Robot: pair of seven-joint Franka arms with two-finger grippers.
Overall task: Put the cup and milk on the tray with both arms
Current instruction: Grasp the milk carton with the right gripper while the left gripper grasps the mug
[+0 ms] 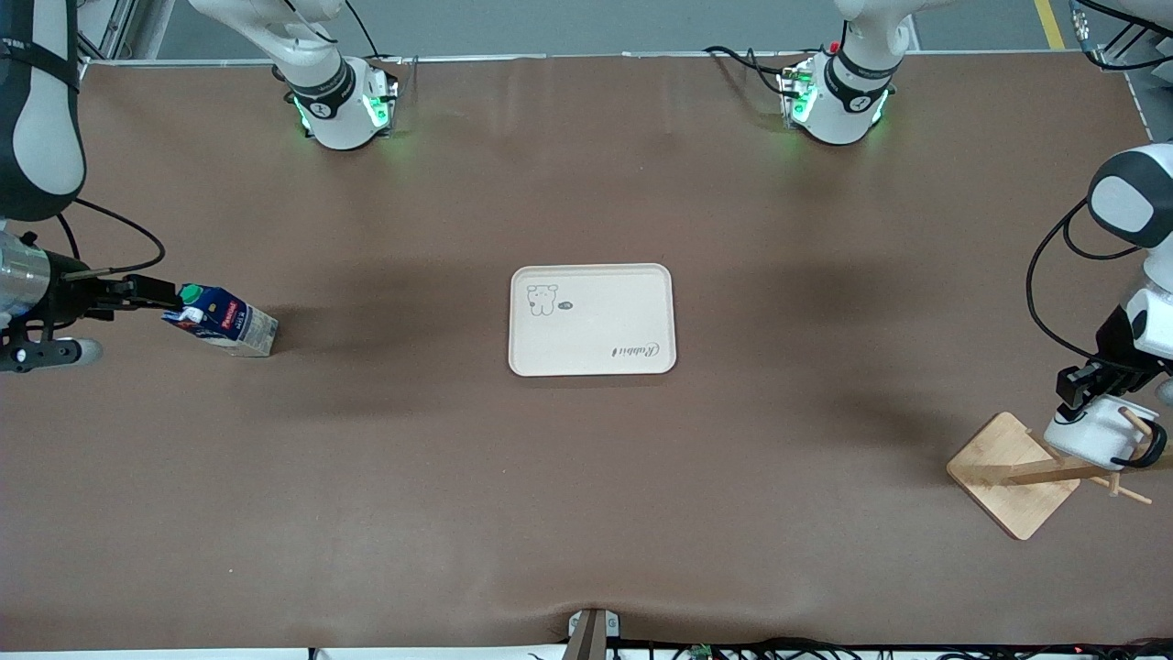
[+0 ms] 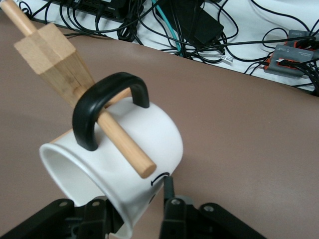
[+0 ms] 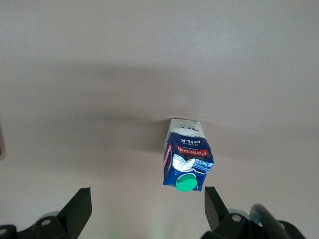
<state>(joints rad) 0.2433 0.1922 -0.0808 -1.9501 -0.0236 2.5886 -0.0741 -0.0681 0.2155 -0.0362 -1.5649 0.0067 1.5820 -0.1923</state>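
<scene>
The cream tray (image 1: 592, 320) lies flat at the table's middle. The milk (image 1: 222, 321), a dark blue carton with a green cap, stands toward the right arm's end of the table. My right gripper (image 1: 163, 295) is open and empty, well above the carton's top; in the right wrist view the milk (image 3: 187, 155) sits just ahead of the spread fingers (image 3: 79, 209). The white cup (image 1: 1095, 433) hangs by its black handle (image 2: 102, 107) on a wooden peg. My left gripper (image 1: 1095, 383) is closing on the cup (image 2: 144, 139) at its rim.
A wooden cup stand with a square base (image 1: 1013, 472) and pegs (image 2: 124, 144) stands toward the left arm's end, nearer the front camera than the tray. Cables and power bricks (image 2: 199, 25) lie past the table's edge.
</scene>
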